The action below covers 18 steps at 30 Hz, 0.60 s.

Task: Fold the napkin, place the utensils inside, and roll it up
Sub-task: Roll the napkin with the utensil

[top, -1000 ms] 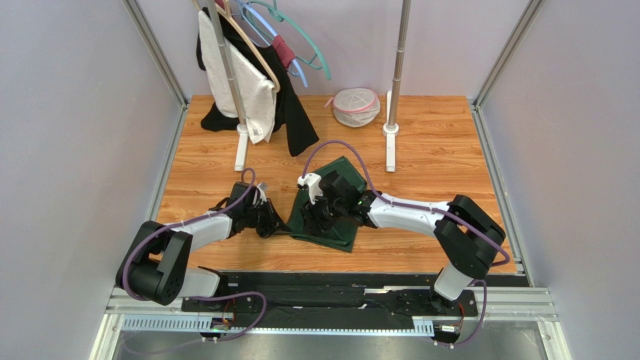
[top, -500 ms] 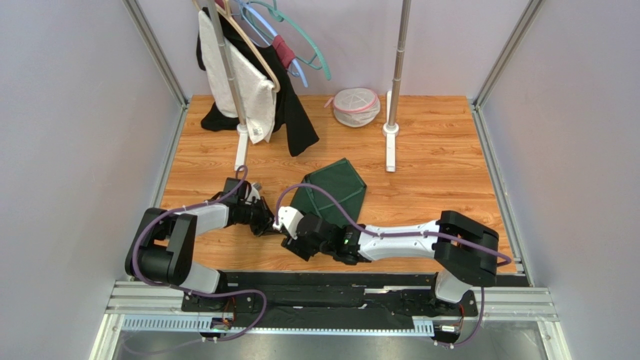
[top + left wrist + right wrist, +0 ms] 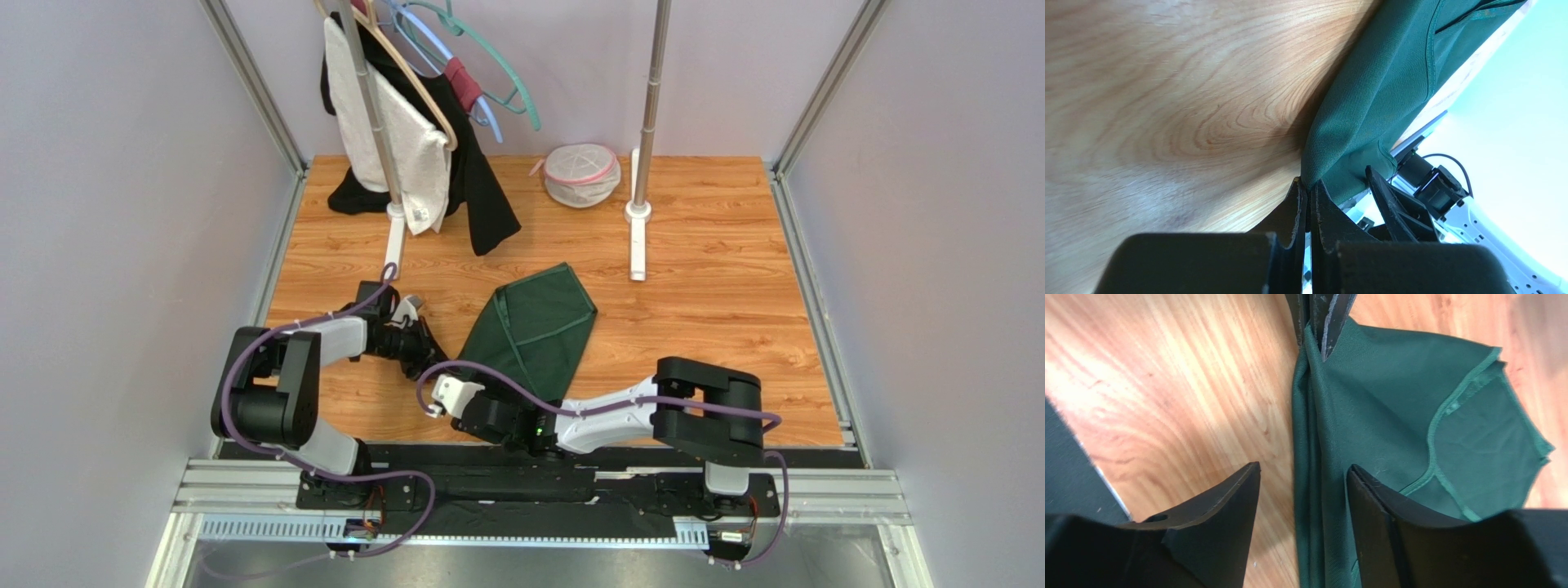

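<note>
The green napkin lies slantwise on the table, long axis running near-left to far-right, its near-left corner clenched in the jaws of the left arm, while the right arm holds its released jaws either side of the bunched fold near that pinch.

Counted one green napkin. Two robot arms were there, left arm and right arm, with two grippers, left gripper and right gripper. Two rack poles, left pole and right pole, stood on one wooden table. Hangers numbered at least three: one wooden hanger, one teal hanger, one blue hanger. One white towel, one black garment, one mesh bag.
</note>
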Tool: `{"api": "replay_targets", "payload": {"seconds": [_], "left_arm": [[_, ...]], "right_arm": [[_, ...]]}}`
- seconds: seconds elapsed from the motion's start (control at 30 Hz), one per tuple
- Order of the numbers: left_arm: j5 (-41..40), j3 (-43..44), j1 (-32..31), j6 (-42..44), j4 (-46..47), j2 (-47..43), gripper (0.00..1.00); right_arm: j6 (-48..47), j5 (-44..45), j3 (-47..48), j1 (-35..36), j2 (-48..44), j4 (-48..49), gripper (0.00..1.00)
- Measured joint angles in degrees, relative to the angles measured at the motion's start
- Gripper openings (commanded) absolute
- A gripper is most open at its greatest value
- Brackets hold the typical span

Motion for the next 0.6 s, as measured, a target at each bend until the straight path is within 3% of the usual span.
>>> {"api": "replay_targets", "payload": {"seconds": [0.23,0.37,0.5,0.53,0.57,0.6], "left_arm": [[0.2,0.3,0.8,2.4,-2.8,0.7,0.00],[0.4,0.3,0.9,2.9,-3.3,1.3,0.00],[0.6,0.3,0.9,3.3,-3.4,1.4,0.00],[0.6,0.4,0.9,3.5,-3.5,1.4,0.02],[0.6,0.4,0.9,3.7,-3.6,1.4,0.18],[0.6,0.6,1.0,3.8,-3.8,1.4,0.28]], "right_arm": [[-2.6,6.5,1.8,1.7,3.7,2.1,0.47],[-2.9,8.7,3.0,2.1,6.0,2.2,0.02],[-3.0,9.9,4.5,2.2,7.9,1.3,0.00],[-3.0,9.9,4.8,2.2,8.0,0.7,0.00],[-2.8,9.5,5.0,2.1,8.0,0.2,0.00],[-2.6,9.2,5.3,1.9,7.9,-0.3,0.00]]}}
